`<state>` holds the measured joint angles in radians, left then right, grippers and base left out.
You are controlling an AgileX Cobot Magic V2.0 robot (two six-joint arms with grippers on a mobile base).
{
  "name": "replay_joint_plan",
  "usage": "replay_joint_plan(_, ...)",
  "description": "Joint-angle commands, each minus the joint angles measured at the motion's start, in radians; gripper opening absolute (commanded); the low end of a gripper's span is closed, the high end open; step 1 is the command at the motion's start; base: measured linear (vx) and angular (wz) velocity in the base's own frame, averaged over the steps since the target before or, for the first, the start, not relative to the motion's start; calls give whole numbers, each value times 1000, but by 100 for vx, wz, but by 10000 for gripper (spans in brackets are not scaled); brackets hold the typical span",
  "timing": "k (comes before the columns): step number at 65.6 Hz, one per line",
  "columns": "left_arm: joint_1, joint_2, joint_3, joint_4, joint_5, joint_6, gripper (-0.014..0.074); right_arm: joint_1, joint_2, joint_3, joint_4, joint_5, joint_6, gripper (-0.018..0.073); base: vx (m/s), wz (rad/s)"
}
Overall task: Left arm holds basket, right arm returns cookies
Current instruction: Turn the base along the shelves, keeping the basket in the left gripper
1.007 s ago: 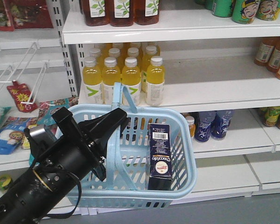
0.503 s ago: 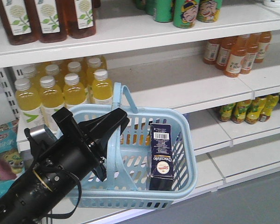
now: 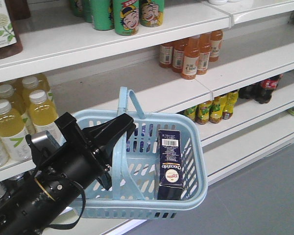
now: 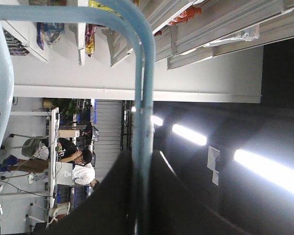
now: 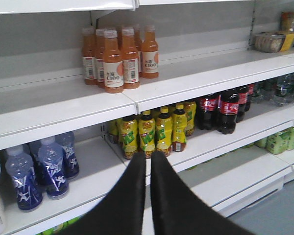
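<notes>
One tall dark navy cardboard cookie box [image 3: 169, 164] stands upright inside the light blue slotted plastic basket [image 3: 137, 208], at its right end. The black left pincer [image 3: 118, 128] clamps the basket's hoop handle [image 4: 146, 98]; the right pincer [image 5: 148, 169] looks nearly closed, apparently empty.

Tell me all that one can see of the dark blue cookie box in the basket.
The cookie box is a tall, dark navy cardboard carton with a white barcode near its top, lettering running down its face and a round cookie picture below. It stands upright inside the light blue basket, near the right wall, its bottom on the floor. Nothing grips it.
</notes>
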<state>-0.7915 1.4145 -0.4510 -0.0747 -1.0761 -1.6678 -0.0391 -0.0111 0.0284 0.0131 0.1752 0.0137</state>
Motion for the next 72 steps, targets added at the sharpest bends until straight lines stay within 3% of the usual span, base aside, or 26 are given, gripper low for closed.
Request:
replay_joint_plan(1, -6, -30, -31, 3, -132, -1, -3, 1, -13, 17, -6, -71, -5, -6, 8, -32)
replay_joint_plan(72, -6, -30, -31, 4, -132, -1, -3, 1, -13, 17, -6, -71, -5, -6, 11, -44)
